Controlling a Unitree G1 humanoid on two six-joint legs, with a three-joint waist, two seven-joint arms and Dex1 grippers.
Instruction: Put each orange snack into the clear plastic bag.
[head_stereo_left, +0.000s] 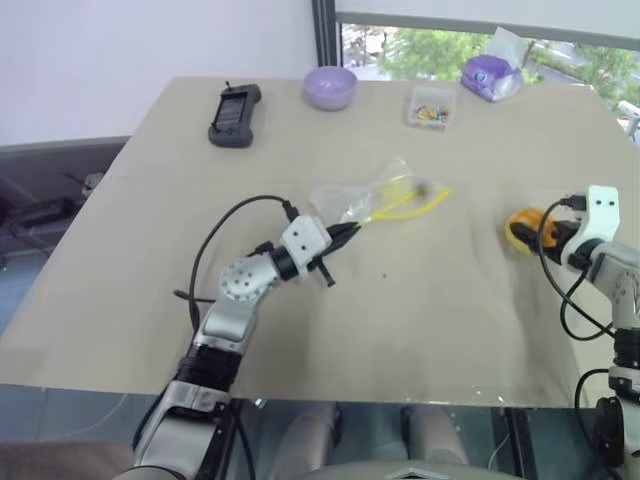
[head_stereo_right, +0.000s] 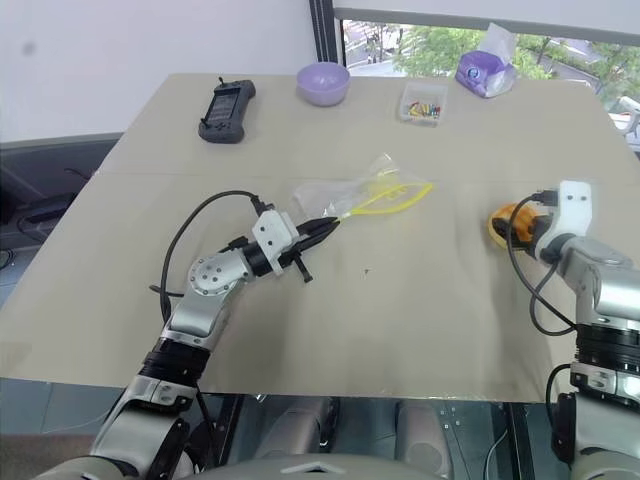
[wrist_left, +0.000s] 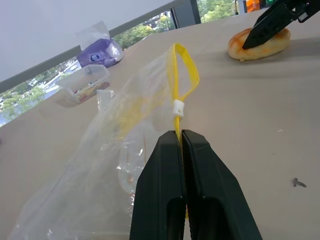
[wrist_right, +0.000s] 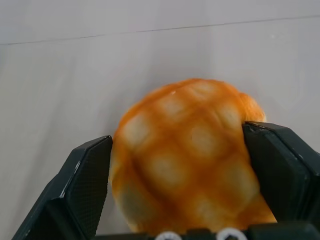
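The orange snack (wrist_right: 187, 160), a domed bun with a darker grid on top, rests on the table (head_stereo_left: 420, 330) at the right; it also shows as the bun (head_stereo_left: 520, 228). My right gripper (wrist_right: 177, 134) stands open with one finger on each side of the bun, close against its flanks. The clear plastic bag (head_stereo_left: 370, 195) lies crinkled near the table's middle, its yellow zip strip (wrist_left: 182, 75) looping up. My left gripper (wrist_left: 181, 134) is shut on that strip at the bag's near end, left of the bun.
Along the far edge stand a black handheld controller (head_stereo_left: 235, 113), a purple bowl (head_stereo_left: 330, 86), a small clear box of coloured bits (head_stereo_left: 432, 107) and a purple packet in plastic (head_stereo_left: 490, 72). Open tabletop stretches between the bag and the bun.
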